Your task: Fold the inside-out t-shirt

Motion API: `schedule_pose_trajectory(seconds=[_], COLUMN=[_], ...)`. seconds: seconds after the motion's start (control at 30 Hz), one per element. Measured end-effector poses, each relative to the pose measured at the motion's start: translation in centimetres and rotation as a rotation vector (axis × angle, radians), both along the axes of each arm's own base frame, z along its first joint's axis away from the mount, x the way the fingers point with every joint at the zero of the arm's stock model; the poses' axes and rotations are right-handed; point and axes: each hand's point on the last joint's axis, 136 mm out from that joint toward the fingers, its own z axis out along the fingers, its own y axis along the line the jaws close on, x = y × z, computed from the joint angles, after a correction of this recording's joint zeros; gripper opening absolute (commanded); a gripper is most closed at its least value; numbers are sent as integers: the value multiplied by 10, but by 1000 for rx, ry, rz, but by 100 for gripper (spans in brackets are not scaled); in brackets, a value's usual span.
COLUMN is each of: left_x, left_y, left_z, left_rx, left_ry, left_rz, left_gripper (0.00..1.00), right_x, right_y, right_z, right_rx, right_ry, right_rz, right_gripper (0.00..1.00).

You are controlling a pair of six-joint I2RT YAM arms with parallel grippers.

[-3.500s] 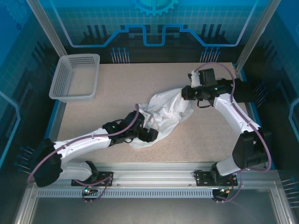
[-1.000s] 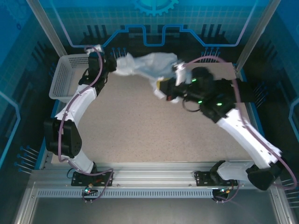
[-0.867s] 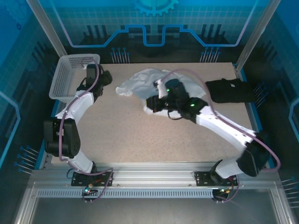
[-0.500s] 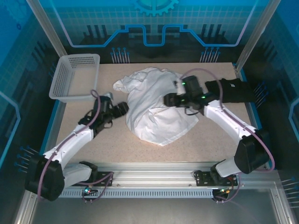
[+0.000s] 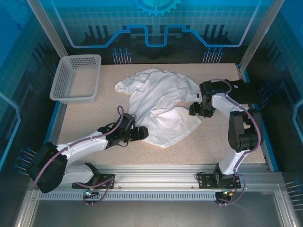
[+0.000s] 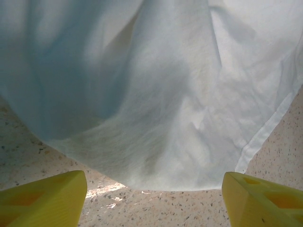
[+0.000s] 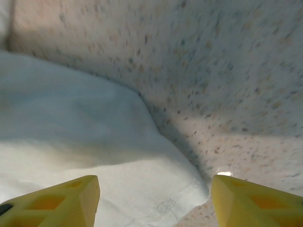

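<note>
The inside-out t-shirt [image 5: 158,106] lies spread and wrinkled on the speckled table [image 5: 218,142], at the middle and a little toward 12 o'clock. One sleeve sticks out at its 10 o'clock side and its rounded lower hem is at 6 o'clock. The left arm [image 5: 80,146] stretches low and nearly flat from its base at the near left corner, reaching toward 2 o'clock. That puts the left gripper [image 5: 138,134] at the shirt's 7 o'clock edge, just beside the cloth. In the left wrist view its yellow fingers [image 6: 42,198] stand wide apart with bare table between them. The white hem hangs just ahead of them, and a stitched edge runs off toward 2 o'clock. The right arm [image 5: 241,127] rises from its base at the near right, runs up along the table's right side toward 12 o'clock, then folds back at the elbow. Its wrist is turned down and toward 9 o'clock, so the right gripper [image 5: 195,109] sits at the shirt's 3 o'clock edge. The right wrist view shows its fingers [image 7: 255,201] spread wide as well and gripping nothing. A stitched corner of the shirt lies between them, with table surface beyond from 12 to 3 o'clock. A white mesh basket [image 5: 75,78] stands at the table's 10 o'clock corner, well apart from the shirt. A black folded garment [image 5: 241,90] lies at 2 o'clock, just behind the right arm's elbow.
</note>
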Motion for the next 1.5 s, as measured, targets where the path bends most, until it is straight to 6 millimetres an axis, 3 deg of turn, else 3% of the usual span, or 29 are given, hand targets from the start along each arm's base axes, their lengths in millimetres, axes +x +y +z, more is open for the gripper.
schedule_pose_trajectory(seconds=[0.27,0.37,0.43,0.47,0.53,0.6,0.67,0.73,0.8,0.9,0.97,1.07,1.27,1.5], left_x=[0,-1,-2,-3,-4,-5,-6,-6,-7,-7,-10,-16,-20,-21], left_y=[11,15,17,18,19,20,21,21,21,18,13,3,-18,-41], left_z=[13,13,15,17,22,31,43,56,70,87,94,101,111,71], left_rx=[27,39,42,41,33,18,1,-23,-48,-72,-73,-55,10,216], left_ry=[-44,-45,-48,-51,-61,-83,-117,-161,-207,-273,-312,-360,-452,-438], left_rz=[27,32,35,36,37,38,32,24,16,-4,-29,-76,-132,-185], left_gripper=[77,76,77,77,77,76,76,76,76,76,76,76,77,72], right_x=[-18,-25,-25,-24,-26,-26,-23,-19,-17,-25,-28,-25,-13,4], right_y=[19,23,24,27,36,53,74,100,131,160,167,176,191,194], right_z=[-19,-33,-31,-30,-24,-1,40,98,175,264,297,318,314,312], right_rx=[-12,-18,-13,1,57,157,272,396,534,702,773,840,888,919], right_ry=[102,151,152,149,147,105,14,-121,-298,-480,-540,-560,-500,-475], right_rz=[94,118,127,133,136,153,163,190,247,306,310,290,236,173], right_gripper=[53,24,5,0,0,0,0,0,0,0,0,0,0,0])
